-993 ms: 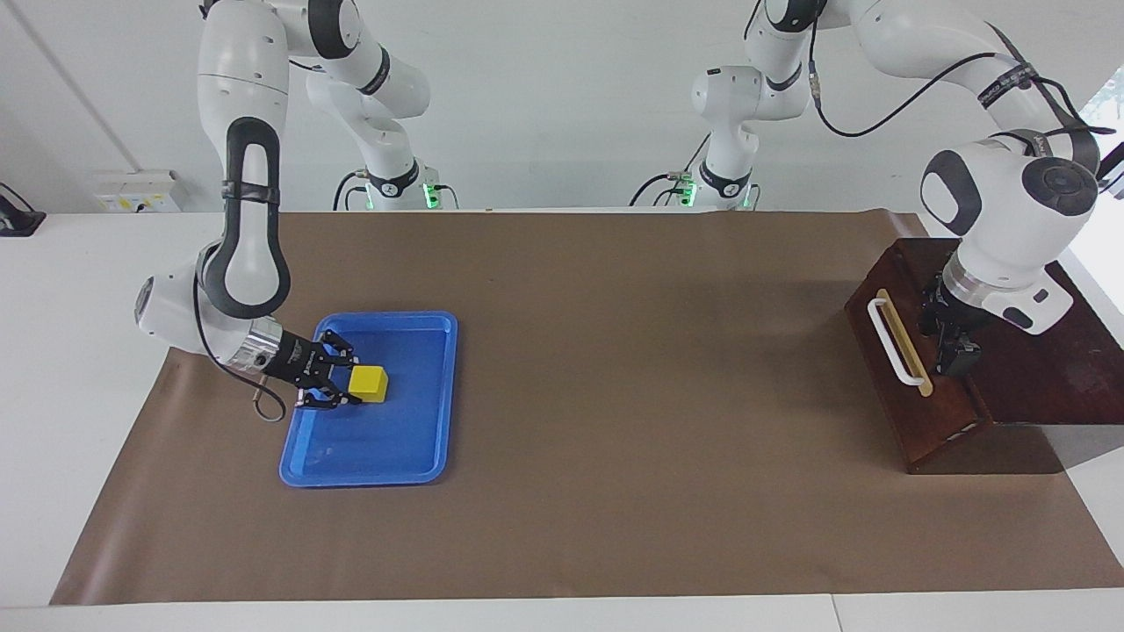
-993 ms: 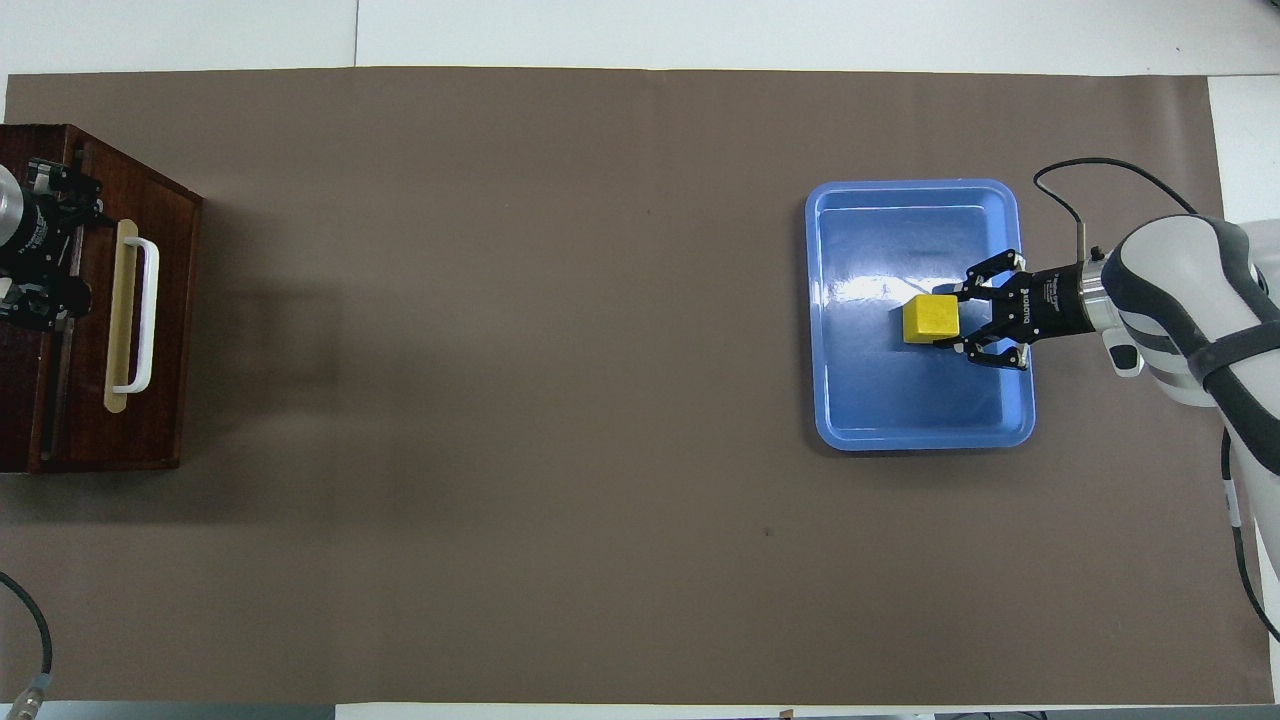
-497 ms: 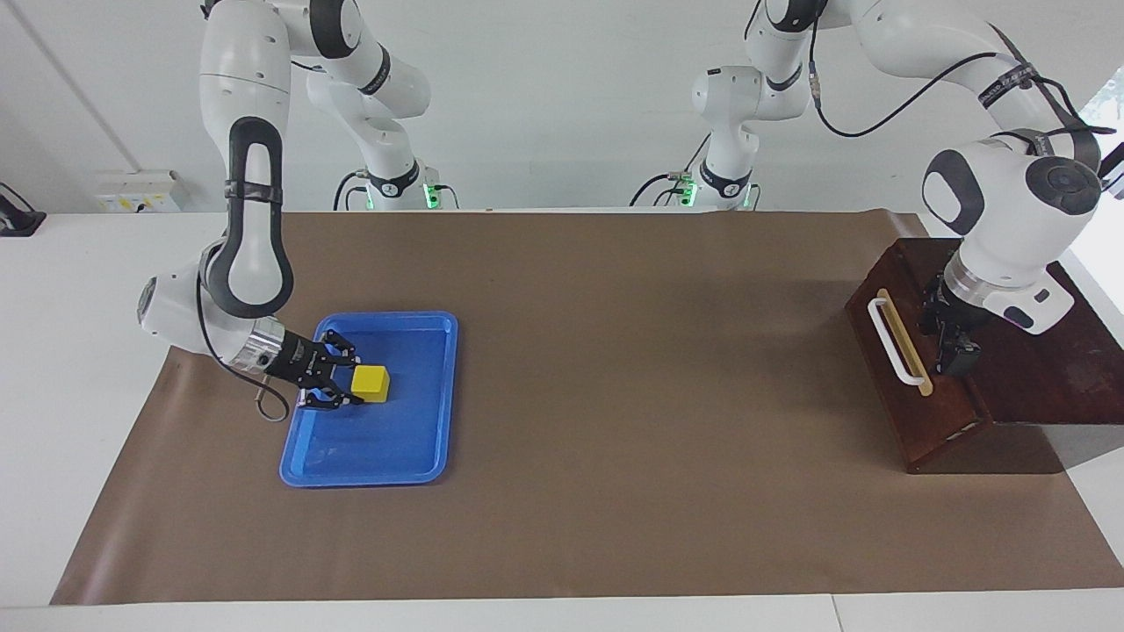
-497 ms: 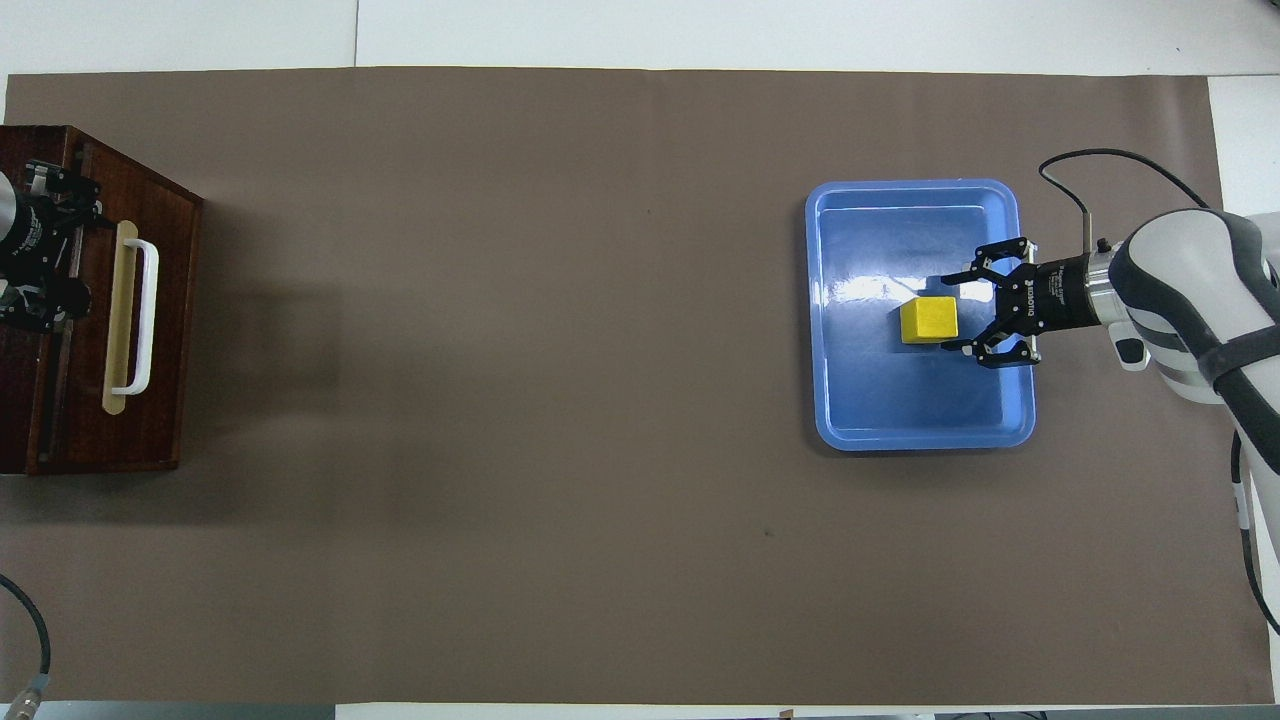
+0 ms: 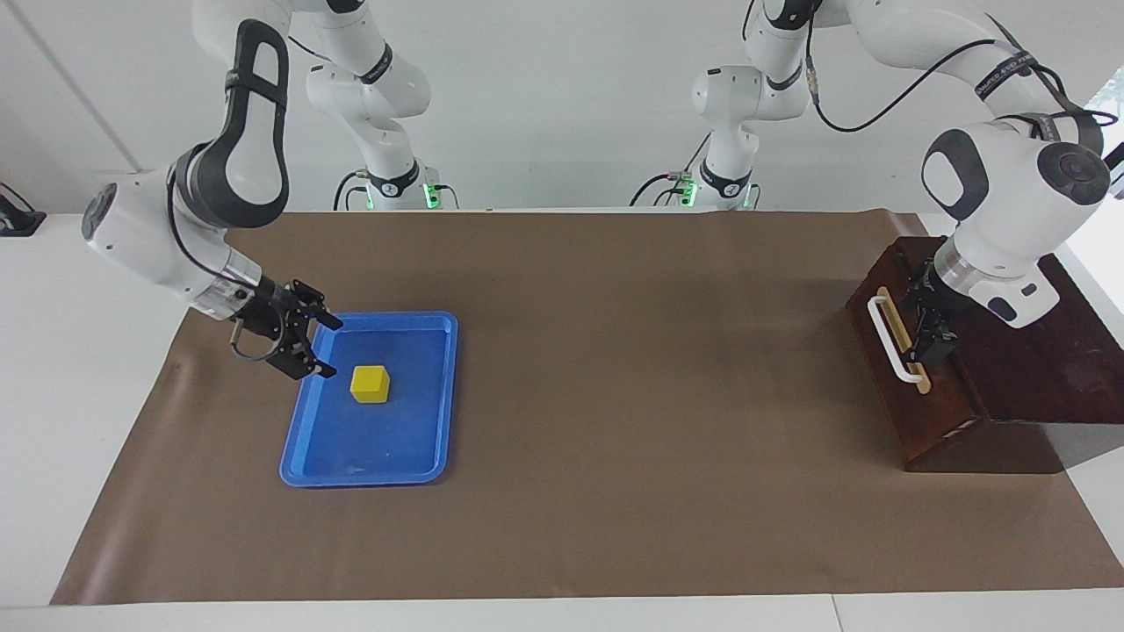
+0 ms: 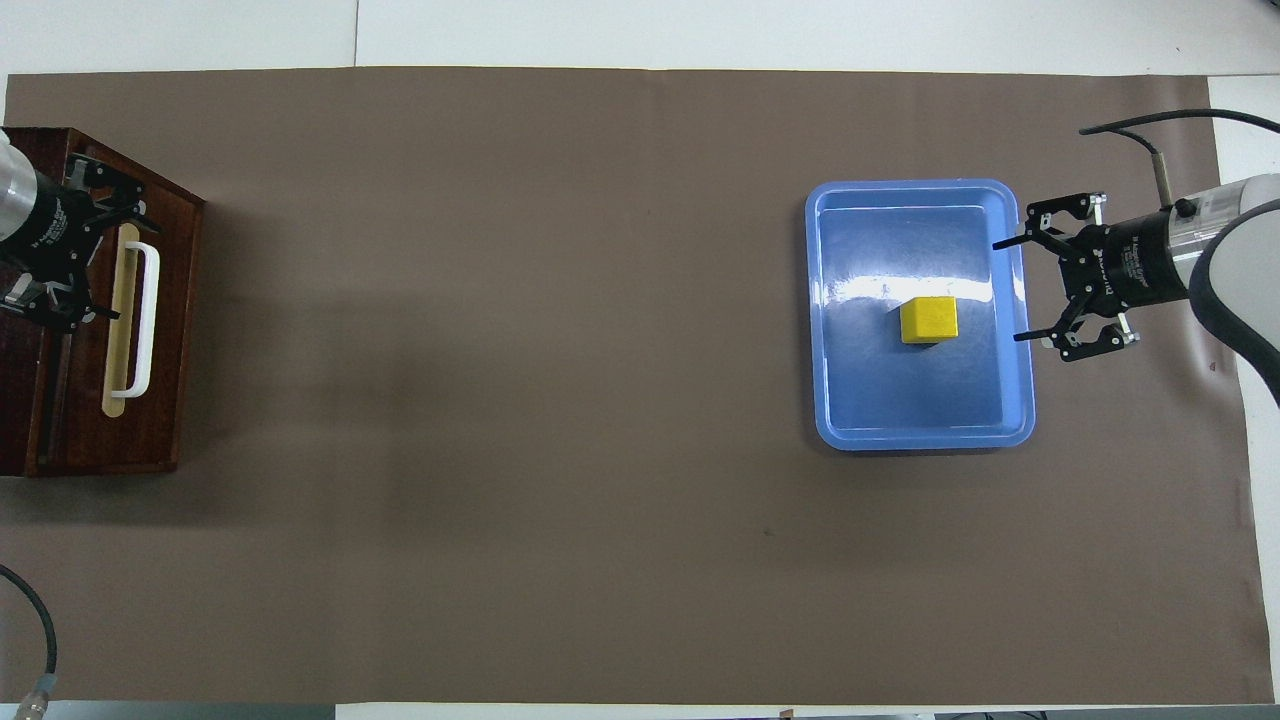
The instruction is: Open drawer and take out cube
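Lying unheld, cube (image 5: 370, 384) bears no writing

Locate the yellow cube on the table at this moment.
The yellow cube rests inside the blue tray, toward the right arm's end of the table. The open right gripper hangs just over the tray's edge beside it, not touching it.

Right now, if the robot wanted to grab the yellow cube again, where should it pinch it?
Probably on two opposite flat sides of the cube, coming straight down from above: it sits flat and alone in the blue tray, top and sides clear.
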Motion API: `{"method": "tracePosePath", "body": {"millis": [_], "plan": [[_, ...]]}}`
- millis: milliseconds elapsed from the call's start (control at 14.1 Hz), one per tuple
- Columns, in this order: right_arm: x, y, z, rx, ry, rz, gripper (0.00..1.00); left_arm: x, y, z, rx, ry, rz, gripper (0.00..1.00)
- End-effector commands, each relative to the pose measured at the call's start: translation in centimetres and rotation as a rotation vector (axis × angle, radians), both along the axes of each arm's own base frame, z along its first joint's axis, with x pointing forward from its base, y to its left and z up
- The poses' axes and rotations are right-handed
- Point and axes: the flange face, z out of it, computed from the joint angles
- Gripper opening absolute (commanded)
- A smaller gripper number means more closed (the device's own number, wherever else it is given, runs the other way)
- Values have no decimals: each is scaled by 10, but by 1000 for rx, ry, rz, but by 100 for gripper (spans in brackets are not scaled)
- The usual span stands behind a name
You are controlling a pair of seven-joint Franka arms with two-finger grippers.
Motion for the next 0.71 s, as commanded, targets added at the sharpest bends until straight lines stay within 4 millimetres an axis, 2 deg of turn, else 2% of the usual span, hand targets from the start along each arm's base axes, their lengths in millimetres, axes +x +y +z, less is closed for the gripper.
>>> {"method": "tracePosePath", "body": {"millis": [0, 71, 213, 284, 355, 426, 497, 639], "plan": [[-10, 8, 68, -152, -56, 253, 100, -10, -39, 17, -32, 22, -56, 100], [-20, 11, 94, -204, -89, 359, 100, -12, -45, 18, -31, 11, -32, 100], [-45, 14, 136, -263, -165, 577, 100, -12, -25, 8, -28, -21, 25, 100], [-57, 11, 151, -290, -190, 691, 100, -15, -5, -10, -20, -28, 76, 100], [-66, 9, 163, -312, -211, 790, 100, -19, 1, -24, -17, -33, 104, 100], [-74, 6, 169, -334, -221, 896, 100, -19, 10, -31, -12, -46, 120, 100], [-76, 4, 170, -350, -229, 995, 100, -17, 27, -33, -6, -61, 147, 100], [-78, 3, 168, -348, -259, 1152, 100, -16, 38, -44, 3, -89, 155, 100]]}}
